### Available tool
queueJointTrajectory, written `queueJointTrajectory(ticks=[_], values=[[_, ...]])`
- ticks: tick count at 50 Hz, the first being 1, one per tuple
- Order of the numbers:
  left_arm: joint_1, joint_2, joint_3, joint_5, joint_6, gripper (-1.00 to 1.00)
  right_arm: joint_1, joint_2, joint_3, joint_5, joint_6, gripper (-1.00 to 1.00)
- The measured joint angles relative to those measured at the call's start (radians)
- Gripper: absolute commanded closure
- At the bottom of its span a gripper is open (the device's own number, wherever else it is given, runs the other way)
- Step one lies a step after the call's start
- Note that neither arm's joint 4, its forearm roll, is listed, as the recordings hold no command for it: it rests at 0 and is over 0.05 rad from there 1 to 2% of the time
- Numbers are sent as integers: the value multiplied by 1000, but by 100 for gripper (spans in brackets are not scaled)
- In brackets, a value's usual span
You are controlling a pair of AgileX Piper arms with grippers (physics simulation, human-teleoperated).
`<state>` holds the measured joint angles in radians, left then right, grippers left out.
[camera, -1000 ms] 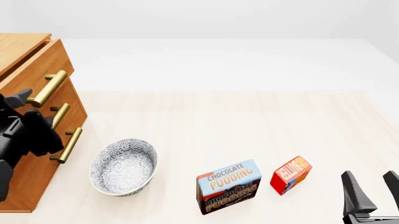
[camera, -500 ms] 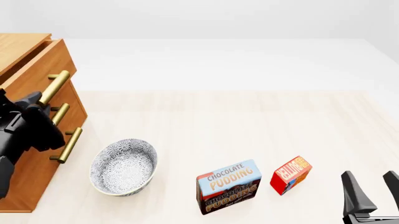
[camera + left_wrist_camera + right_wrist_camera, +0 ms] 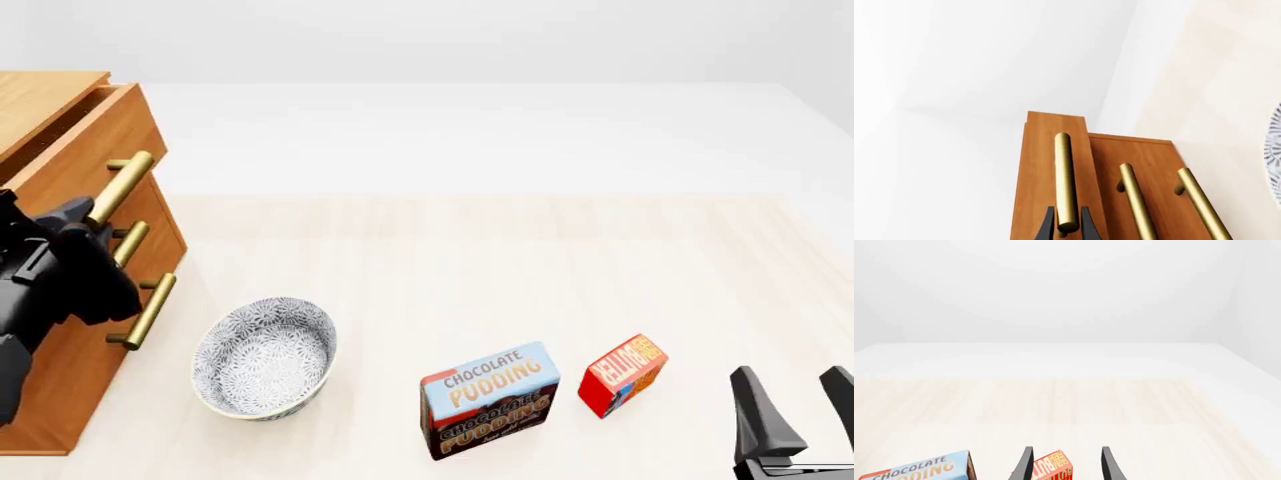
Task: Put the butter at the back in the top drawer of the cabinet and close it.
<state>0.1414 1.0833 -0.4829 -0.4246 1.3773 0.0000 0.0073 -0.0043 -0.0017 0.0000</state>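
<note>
The front and left wrist views show the left gripper (image 3: 1067, 227) clamped narrowly around the top drawer (image 3: 1039, 190) handle (image 3: 1065, 182).

My left arm (image 3: 47, 290) renders as a chunky matte black body of angular, faceted blocks, with no markings I can make out. Its gripper (image 3: 1067, 227) ends in two thin, dark, tapering fingers (image 3: 1047, 226). My right gripper (image 3: 798, 415) is the same dark charcoal: two flat, blade-like fingers (image 3: 1026, 465) rising from a squarer black base.
</note>
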Motion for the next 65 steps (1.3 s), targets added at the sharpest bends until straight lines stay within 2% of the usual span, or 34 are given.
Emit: queueJointTrajectory(ticks=[65], values=[[-97,-27,30,-13,-18,100,0,0,0,0,0,-100]])
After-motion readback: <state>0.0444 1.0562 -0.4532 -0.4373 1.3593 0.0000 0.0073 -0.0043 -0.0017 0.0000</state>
